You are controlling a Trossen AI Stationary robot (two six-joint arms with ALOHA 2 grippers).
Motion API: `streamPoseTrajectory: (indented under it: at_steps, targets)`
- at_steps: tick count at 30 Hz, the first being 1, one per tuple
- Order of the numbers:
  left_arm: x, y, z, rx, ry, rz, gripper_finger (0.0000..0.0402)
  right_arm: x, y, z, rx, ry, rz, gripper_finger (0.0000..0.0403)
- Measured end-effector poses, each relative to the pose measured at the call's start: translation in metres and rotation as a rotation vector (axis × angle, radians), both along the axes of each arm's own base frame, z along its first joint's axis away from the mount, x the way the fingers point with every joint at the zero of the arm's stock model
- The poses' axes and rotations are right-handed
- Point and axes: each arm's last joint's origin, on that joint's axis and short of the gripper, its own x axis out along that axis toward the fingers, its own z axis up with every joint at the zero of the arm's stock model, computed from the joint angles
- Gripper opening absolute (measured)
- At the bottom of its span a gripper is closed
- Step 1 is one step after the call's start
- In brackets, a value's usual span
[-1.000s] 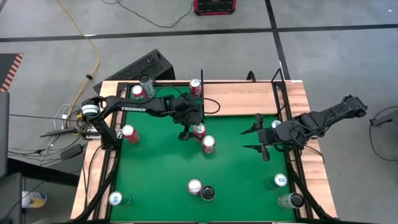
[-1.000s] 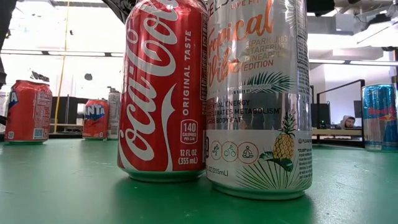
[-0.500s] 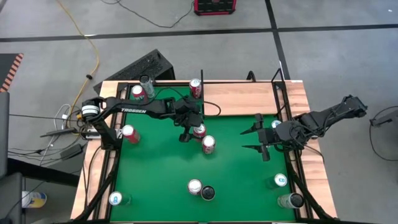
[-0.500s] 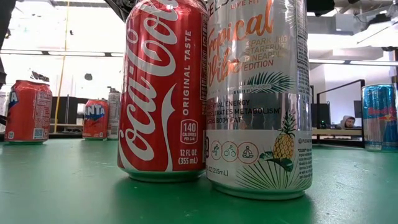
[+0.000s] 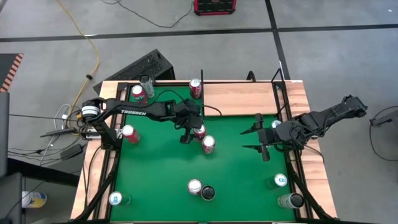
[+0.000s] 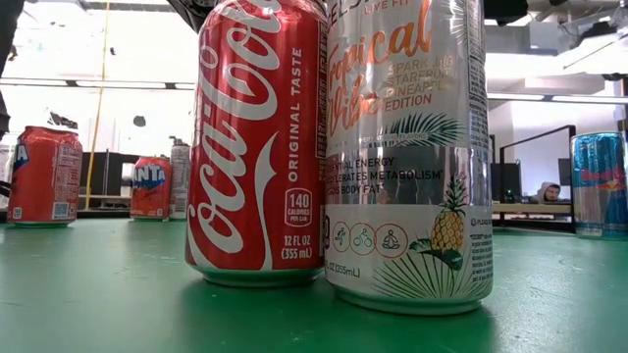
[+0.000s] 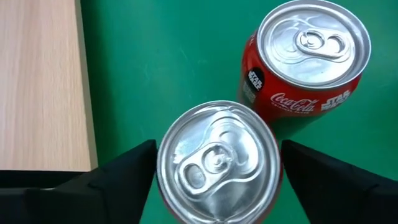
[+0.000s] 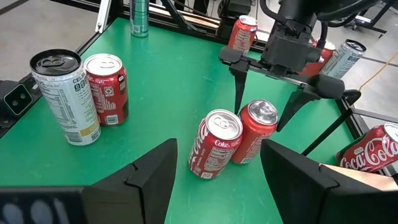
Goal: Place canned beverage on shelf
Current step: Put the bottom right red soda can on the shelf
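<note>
Grasp step: red can being straddled.
Left gripper (image 7: 214, 171) fingers apart, either side of the Coca-Cola can (image 7: 217, 162); closing is called for next, then transfer to shelf (image 5: 239, 98).

A silver-topped can (image 7: 216, 163) stands between the left gripper's (image 7: 217, 180) two dark fingers (image 7: 115, 183), which flank it at nine and three o'clock with slim gaps. A red Coca-Cola can (image 7: 305, 59) stands at one o'clock, nearly touching. Pale wood shelf (image 7: 40, 84) lies at ten o'clock
</note>
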Motion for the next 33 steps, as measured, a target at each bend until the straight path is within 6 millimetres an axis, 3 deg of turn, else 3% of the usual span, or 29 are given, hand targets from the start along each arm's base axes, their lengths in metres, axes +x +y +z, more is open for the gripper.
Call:
streamPoseTrajectory:
  at_steps: [4,12,20,26,33]
  targets:
    - [0.0,0.0,0.0,0.006,0.006,0.006,0.027,0.0,0.0,0.0,0.002,0.0,-0.001,0.0258]
    - [-0.004,0.0,0.013,0.017,0.022,0.015,0.0268,0.0,0.0,0.0,0.002,0.0,-0.001,0.0258]
    - [0.002,-0.003,0.083,0.067,0.028,0.036,0.0275,0.0,0.0,0.0,0.0,0.001,0.0,0.0258]
    - [0.006,-0.004,0.144,0.075,-0.133,0.043,0.0275,-0.004,-0.002,0.002,0.002,-0.005,0.0,0.0258]
    - [0.01,0.015,0.167,0.135,-0.282,0.094,0.0275,-0.011,-0.004,0.005,0.005,-0.018,0.001,0.0258]
